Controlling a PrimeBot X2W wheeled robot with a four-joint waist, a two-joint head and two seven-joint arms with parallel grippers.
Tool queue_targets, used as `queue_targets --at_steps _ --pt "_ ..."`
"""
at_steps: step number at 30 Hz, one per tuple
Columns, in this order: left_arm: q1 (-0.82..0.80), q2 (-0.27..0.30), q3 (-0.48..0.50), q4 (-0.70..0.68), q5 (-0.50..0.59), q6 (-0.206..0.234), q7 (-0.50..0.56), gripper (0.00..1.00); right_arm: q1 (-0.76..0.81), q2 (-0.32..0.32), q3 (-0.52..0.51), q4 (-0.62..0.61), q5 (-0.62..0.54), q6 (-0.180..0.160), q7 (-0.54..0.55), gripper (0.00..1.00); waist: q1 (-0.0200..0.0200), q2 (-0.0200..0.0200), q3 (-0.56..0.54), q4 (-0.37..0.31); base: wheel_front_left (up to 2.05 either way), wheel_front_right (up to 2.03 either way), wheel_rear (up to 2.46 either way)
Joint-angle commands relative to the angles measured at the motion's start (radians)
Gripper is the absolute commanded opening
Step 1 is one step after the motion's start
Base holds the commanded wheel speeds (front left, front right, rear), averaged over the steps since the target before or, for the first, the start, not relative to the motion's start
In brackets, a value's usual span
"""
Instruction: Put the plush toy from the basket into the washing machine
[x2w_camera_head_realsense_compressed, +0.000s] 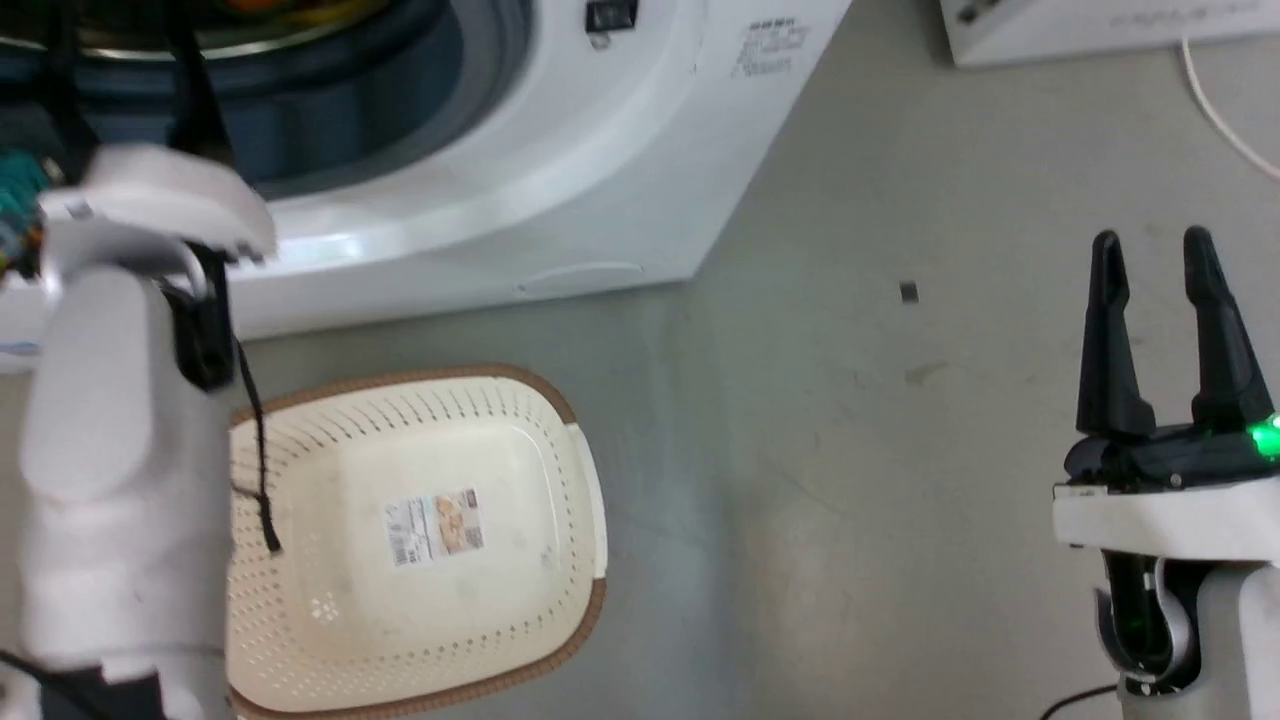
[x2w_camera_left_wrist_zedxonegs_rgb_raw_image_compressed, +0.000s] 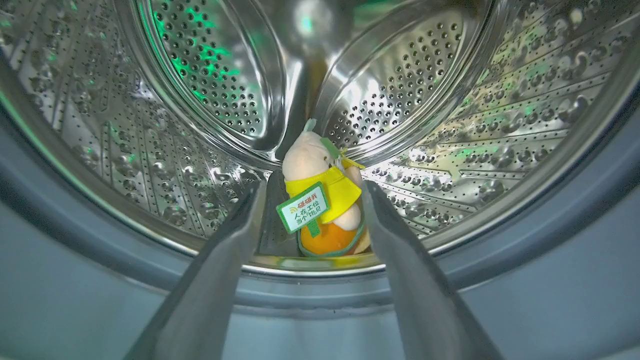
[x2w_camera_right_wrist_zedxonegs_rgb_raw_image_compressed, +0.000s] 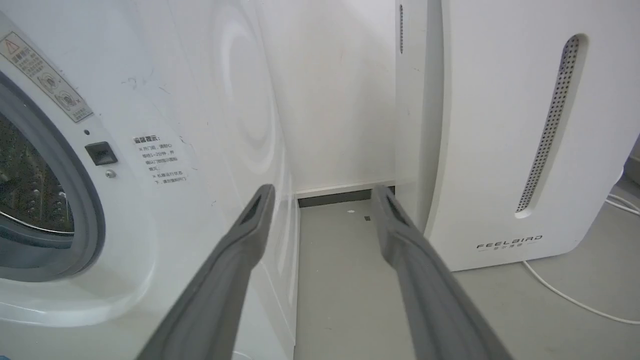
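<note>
The plush toy (x2w_camera_left_wrist_zedxonegs_rgb_raw_image_compressed: 320, 200), pink with yellow clothing, a green tag and an orange hamburger, lies inside the washing machine's steel drum (x2w_camera_left_wrist_zedxonegs_rgb_raw_image_compressed: 210, 80), just behind its front lip. My left gripper (x2w_camera_left_wrist_zedxonegs_rgb_raw_image_compressed: 312, 187) is open at the door opening, and the toy sits beyond and between its fingertips, apparently not gripped. In the head view my pale left arm (x2w_camera_head_realsense_compressed: 110, 420) reaches up into the washing machine (x2w_camera_head_realsense_compressed: 600, 150). The cream basket (x2w_camera_head_realsense_compressed: 300, 450) stands on the floor before it, with nothing but its paper label inside. My right gripper (x2w_camera_head_realsense_compressed: 1150, 240) hangs open over bare floor at the right.
The white FEELBIRD appliance (x2w_camera_right_wrist_zedxonegs_rgb_raw_image_compressed: 500, 150) stands right of the washing machine (x2w_camera_right_wrist_zedxonegs_rgb_raw_image_compressed: 200, 100), with a narrow floor gap between them. A white cable (x2w_camera_head_realsense_compressed: 1215, 110) trails on the grey floor beside it. A small dark mark (x2w_camera_head_realsense_compressed: 908, 292) lies on the floor.
</note>
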Motion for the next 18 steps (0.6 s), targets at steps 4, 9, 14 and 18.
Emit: queue_targets --at_steps 4,9,14,18 --pt "0.134 -0.04 0.002 -0.084 0.008 -0.005 -0.005 1.0 0.041 0.0 -0.009 0.008 -0.031 -0.001 -0.004 1.0 0.0 0.0 -0.113 0.05 0.0 0.0 0.0" --pt "0.245 -0.075 -0.003 -0.161 0.017 -0.018 -0.005 1.0 0.078 0.0 -0.019 0.016 -0.051 -0.001 -0.004 1.0 0.0 0.0 -0.176 0.077 0.0 0.0 0.0" --pt "0.374 -0.107 -0.02 -0.262 0.041 -0.033 -0.005 1.0 0.125 0.0 -0.028 0.024 -0.074 -0.001 -0.004 1.0 0.0 0.0 -0.25 0.113 0.0 0.0 0.0" --pt "0.468 -0.123 -0.022 -0.321 0.048 -0.037 -0.005 1.0 0.157 0.0 -0.029 0.03 -0.088 -0.001 -0.004 1.0 0.0 0.0 -0.3 0.133 0.0 0.0 0.0"
